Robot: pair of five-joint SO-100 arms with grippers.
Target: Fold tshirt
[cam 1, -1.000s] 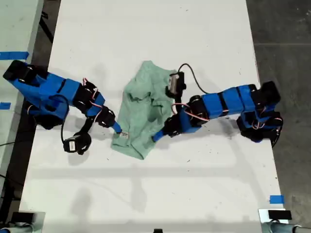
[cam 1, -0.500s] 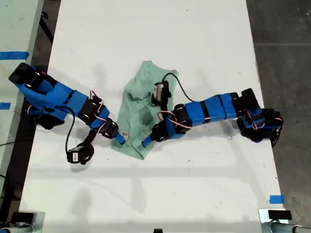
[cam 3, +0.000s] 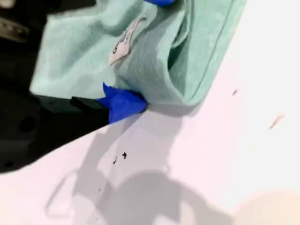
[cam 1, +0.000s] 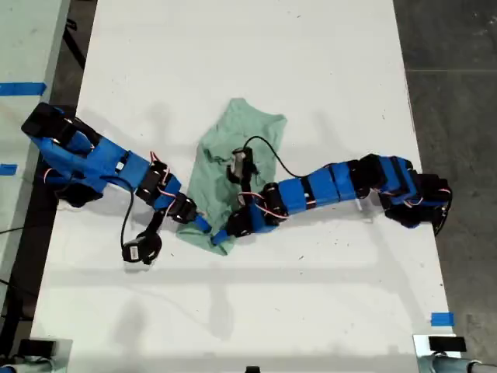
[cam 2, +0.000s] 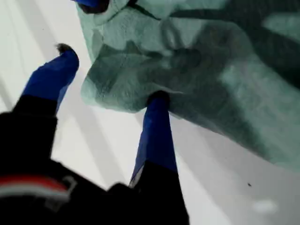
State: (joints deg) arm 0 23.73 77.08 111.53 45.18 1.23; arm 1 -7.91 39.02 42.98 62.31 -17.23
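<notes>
- My first arm point(cam 1: 101, 163) reaches in from the exterior view's left. You see it stretched low and slanting down towards the exterior view's lower middle.
- My second arm point(cam 1: 334, 186) comes in from the exterior view's right. It is also stretched long and low, and its wrist lies over the cloth.
- You will find the tshirt point(cam 1: 233, 167) about the middle of the white bench point(cam 1: 326, 70), crumpled rather than flat.
- The tshirt's long axis runs from the far side of the exterior view down towards the near side, leaning a little to that view's left. The broad end lies far and the narrow bunched end lies near, where both claws meet.
- A small white label point(cam 3: 124, 40) shows on the cloth in the second wrist view.
- My first claw point(cam 2: 112, 75) is spread wide. One fingertip point(cam 2: 158, 101) presses the tshirt's edge and the other hangs over bare bench. It grips nothing.
- My second claw point(cam 1: 221, 235) sits at the tshirt's near tip. Only one blue fingertip point(cam 3: 123, 104) shows, against a fold. You cannot tell whether it is clenched on the cloth.
</notes>
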